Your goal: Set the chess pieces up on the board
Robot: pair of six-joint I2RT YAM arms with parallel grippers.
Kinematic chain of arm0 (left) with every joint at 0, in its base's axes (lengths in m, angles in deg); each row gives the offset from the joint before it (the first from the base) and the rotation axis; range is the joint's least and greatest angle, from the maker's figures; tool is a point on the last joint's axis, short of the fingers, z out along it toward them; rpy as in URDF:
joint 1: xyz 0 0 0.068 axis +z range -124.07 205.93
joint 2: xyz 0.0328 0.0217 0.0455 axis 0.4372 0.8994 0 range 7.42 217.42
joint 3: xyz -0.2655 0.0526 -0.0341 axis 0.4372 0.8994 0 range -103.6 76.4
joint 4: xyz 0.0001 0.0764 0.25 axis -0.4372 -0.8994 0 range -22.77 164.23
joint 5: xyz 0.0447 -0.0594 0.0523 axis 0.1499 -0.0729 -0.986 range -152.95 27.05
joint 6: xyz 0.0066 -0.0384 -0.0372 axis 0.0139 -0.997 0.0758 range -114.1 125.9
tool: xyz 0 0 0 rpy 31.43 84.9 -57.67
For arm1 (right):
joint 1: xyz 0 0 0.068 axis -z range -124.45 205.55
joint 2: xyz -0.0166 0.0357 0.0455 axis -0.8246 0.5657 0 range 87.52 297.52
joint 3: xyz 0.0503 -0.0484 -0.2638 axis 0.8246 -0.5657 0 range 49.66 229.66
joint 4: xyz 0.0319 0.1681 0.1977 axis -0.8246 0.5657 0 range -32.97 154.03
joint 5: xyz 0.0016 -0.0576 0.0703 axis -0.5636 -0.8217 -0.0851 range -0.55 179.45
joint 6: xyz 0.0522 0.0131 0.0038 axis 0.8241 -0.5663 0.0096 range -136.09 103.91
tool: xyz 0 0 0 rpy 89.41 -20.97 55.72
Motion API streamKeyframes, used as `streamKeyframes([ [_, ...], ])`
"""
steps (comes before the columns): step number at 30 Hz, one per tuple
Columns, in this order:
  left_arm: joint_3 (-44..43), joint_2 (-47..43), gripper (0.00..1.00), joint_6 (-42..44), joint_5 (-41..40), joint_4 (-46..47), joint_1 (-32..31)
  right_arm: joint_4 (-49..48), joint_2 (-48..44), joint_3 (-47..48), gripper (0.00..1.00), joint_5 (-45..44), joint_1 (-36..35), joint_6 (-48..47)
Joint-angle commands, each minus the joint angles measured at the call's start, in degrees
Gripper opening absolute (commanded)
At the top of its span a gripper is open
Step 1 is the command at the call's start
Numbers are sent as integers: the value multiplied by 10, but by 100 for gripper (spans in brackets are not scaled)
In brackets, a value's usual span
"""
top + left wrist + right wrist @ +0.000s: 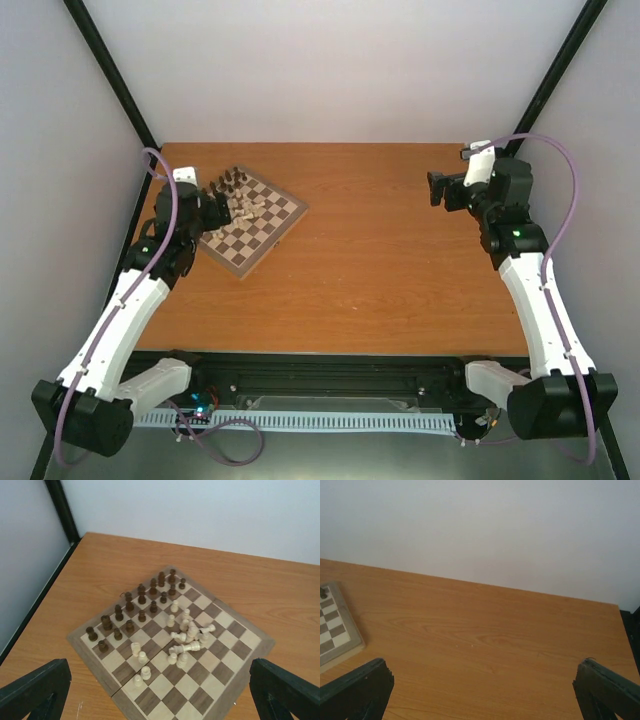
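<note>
The board [262, 240] lies turned like a diamond at the table's far left; it takes up the middle and lower part of the left wrist view [240, 645]. Dark brown chess pieces [142, 602] stand in two rows along its far-left edge. Pale cream pieces [190, 632] sit bunched near the middle, some toppled, and a few [140, 655] stand nearer the left corner. My left gripper [222, 207] is open and empty, above the board's left side. My right gripper [435, 188] is open and empty, over bare table at the far right. The right wrist view shows only the board's corner [340, 630].
The orange-brown table [400, 270] spreads between the arms. Grey walls and black frame posts [110, 70] close in the back and sides. A black post [62, 510] stands at the table's back-left corner.
</note>
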Motion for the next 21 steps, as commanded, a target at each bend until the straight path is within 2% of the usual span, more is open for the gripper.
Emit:
streamKeyframes([
  [1,-8,30,100,-94,-59,6,31,-26,31,-13,100,-3,9,2],
  [5,-14,55,100,-112,-68,6,56,-20,78,-4,100,50,14,-39],
  [8,-28,67,100,-117,-43,-2,72,-2,139,24,100,87,17,-52],
  [10,-37,74,95,-120,-20,-18,79,17,185,51,100,113,17,-60],
  [16,-47,100,72,-146,74,-89,95,53,325,139,95,176,6,-85],
  [21,-8,83,66,-170,151,-107,99,94,448,240,83,210,-20,-100],
])
